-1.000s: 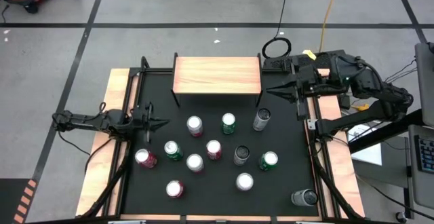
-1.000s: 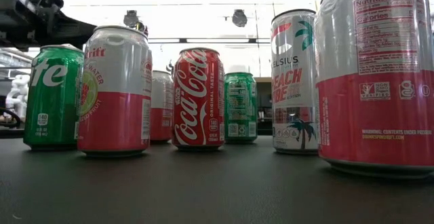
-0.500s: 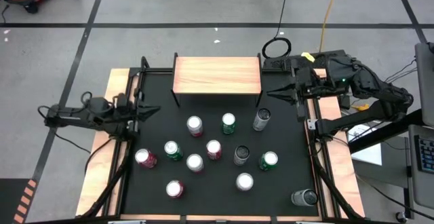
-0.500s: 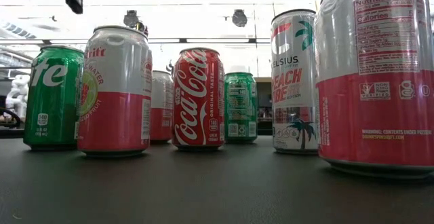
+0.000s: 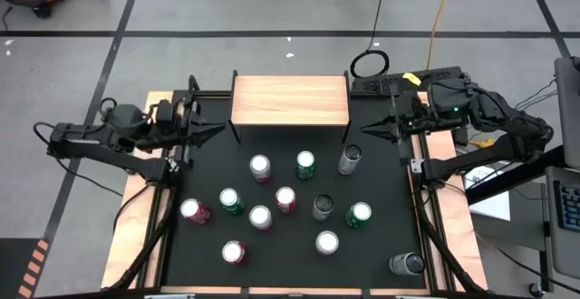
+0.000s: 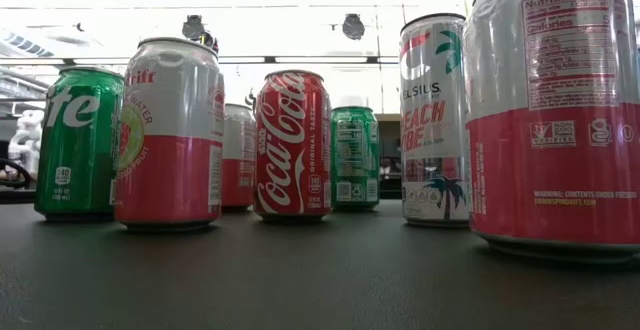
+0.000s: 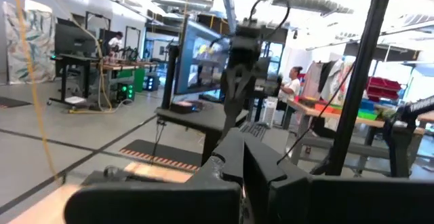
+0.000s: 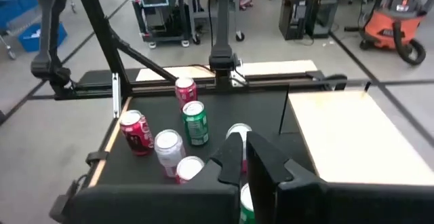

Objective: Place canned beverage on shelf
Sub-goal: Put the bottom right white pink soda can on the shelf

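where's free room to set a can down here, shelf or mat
The shelf top is wholly bare. The black mat is open along its left edge and between the shelf and the nearest cans. The mat's middle is crowded with upright cans.

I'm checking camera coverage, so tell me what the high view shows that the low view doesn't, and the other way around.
Only the high view shows the small light-wood shelf on black legs, bare of cans, and both dark arms: the left tool and right tool, each shut, at the mat's side edges. Only the low view shows labels, such as the red Coca-Cola can and the green Sprite can. Both show upright cans on the black table mat.
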Robot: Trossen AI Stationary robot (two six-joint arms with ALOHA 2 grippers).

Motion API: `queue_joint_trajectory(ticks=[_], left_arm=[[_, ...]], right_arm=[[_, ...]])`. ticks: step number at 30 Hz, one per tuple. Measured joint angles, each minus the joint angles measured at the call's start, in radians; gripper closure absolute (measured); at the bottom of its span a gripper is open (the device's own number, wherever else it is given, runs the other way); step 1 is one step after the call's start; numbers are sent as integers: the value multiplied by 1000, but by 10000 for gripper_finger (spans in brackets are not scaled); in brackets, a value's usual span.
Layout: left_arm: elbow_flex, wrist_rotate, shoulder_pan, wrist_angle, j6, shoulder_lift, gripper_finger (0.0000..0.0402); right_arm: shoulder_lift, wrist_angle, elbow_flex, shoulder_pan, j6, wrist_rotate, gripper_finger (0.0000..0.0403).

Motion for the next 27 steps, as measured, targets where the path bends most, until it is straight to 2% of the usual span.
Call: queue_joint_trajectory(ticks=[7,16,21,24,27], left_arm=[[241,2,0,-22,-1,207,402],[516,18,-3,-304,-76,433,402],[583,24,-25,-338,-82,515,402],[593,25,-35,-335,-82,543,402],[593,25,-48,-323,-82,564,402]], right_arm=[[-29,-27,0,0,112,-2,403],[-62,-198,0,0,268,-5,403],[-64,-307,0,0,343,-55,403],[-63,-364,0,0,374,-121,403],[-65,-416,0,0,380,-138,403]])
